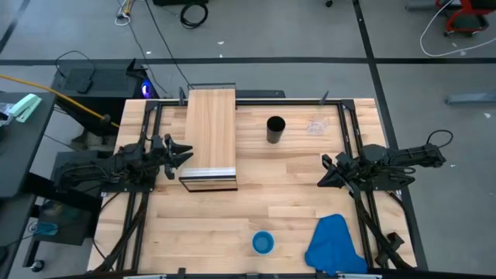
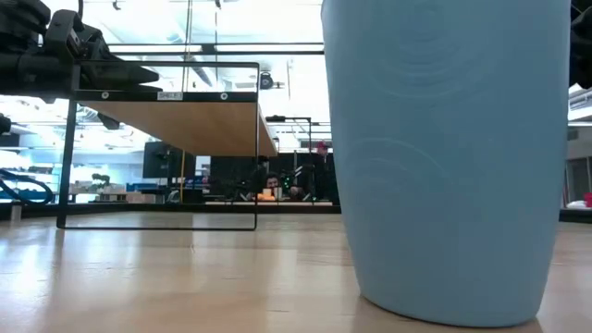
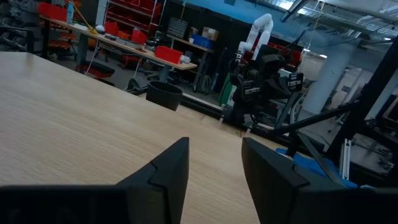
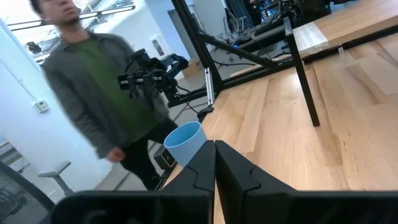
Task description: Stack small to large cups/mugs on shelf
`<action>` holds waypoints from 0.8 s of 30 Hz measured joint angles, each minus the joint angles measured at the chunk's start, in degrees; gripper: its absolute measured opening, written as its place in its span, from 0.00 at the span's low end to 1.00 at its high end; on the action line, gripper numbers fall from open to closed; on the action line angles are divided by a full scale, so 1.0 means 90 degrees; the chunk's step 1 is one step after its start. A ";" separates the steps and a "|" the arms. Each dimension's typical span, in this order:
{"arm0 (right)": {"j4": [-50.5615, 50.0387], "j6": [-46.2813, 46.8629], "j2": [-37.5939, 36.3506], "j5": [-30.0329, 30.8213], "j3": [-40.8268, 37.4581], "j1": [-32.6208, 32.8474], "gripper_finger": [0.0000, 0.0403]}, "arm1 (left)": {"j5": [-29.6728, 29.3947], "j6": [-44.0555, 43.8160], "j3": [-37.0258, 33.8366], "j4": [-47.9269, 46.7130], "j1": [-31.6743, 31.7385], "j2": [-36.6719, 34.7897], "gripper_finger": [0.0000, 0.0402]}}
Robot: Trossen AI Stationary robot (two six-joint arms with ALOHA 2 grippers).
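Cups sit in three spots on the wooden counter [image 1: 271,201], and none of them is on the shelf [image 1: 211,124]. The black cup [image 1: 276,129] is a tall, smooth tube with an open round top. It stands upright near the far middle of the counter, to the right of the shelf. The clear plastic cup [image 1: 316,124] is near it, farther to the right, and it is so see-through that it is hard to make out. The blue cup [image 1: 263,242] stands at the near edge, well apart from the other two. Up close its side looks smooth with faint round rings, and it gets a bit narrower at the bottom.

The shelf is a long, flat board of light wood with pale stripes in the grain. It has a shiny strip on its near end and thin black metal legs. It stands toward the left and reaches to the far edge.

A soft, crumpled blue cloth [image 1: 333,244] lies near the blue cup, at the near right.

The left end effector [image 1: 184,153] is just beside the shelf's left side, with its dark fingers spread apart and nothing between them. The right end effector [image 1: 324,172] hangs over the right side of the counter with its fingers pressed together, holding nothing.

A person [image 4: 99,99] in a grey jacket and green shirt stands past the counter.
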 joint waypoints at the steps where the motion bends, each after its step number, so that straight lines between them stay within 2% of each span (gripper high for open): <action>1: 0.0000 0.0000 0.0000 -0.0001 0.0000 -0.0002 0.04 | 0.0000 0.0000 0.0002 0.0000 0.0000 0.0000 0.39; 24: 0.0001 0.0000 0.0000 -0.0001 0.0000 -0.0001 0.04 | -0.0001 0.0000 0.0002 0.0002 0.0000 -0.0001 0.38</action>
